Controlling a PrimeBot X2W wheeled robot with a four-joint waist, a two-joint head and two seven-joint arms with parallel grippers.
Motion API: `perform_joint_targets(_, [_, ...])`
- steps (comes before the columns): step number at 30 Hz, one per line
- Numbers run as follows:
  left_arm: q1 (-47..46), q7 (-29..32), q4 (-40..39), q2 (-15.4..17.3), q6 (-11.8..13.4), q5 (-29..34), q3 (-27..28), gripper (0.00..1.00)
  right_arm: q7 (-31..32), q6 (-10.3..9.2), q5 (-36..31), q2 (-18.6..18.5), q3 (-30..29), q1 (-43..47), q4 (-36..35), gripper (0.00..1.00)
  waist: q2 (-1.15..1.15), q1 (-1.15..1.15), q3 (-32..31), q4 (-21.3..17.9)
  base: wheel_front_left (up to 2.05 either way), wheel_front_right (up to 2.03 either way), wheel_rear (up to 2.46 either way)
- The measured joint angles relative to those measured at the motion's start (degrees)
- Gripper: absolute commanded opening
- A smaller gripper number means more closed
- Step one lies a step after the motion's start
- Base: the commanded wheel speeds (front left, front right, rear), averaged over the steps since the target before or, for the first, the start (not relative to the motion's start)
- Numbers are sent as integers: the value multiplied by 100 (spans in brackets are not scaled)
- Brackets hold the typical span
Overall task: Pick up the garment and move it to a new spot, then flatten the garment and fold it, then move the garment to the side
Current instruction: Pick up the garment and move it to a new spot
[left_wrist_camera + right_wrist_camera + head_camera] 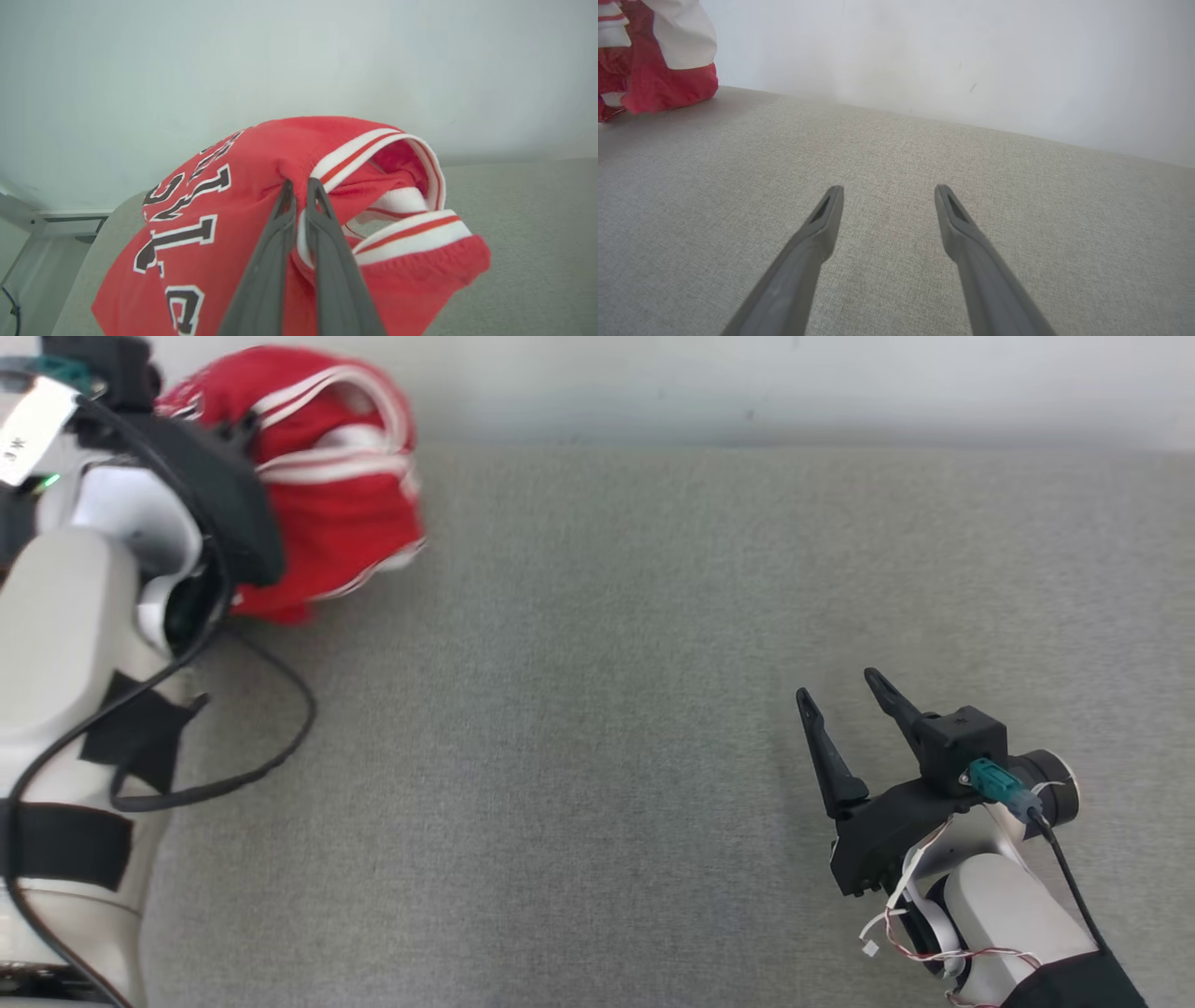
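The garment (pixel 336 495) is a red jersey with white stripes and black lettering, bunched up at the far left of the grey surface. In the left wrist view my left gripper (pixel 299 184) is shut on a fold of the garment (pixel 243 186) beside its white-striped opening. The black body of my left gripper covers that grip in the head view. My right gripper (pixel 837 686) stands open at the lower right, low over bare fabric with nothing between its fingers. The right wrist view has the open right gripper (pixel 889 189) in front and the garment (pixel 658 88) far off at the upper left.
A grey fabric-covered surface (pixel 597 709) stretches across the scene, ending at a pale wall (pixel 747 383) behind. A black cable (pixel 280 747) loops off my left arm over the left part of the surface. The surface's left edge (pixel 88 261) drops off beside the garment.
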Motion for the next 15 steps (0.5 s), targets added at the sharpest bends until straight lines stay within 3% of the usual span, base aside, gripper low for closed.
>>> perform_joint_targets(15, [264, -143, -1882, -148, -2, -1377, -1419, 0, -245, -34, 194, 134, -136, 229, 144, 100, 0, 0, -359, -738, 0, 0, 0])
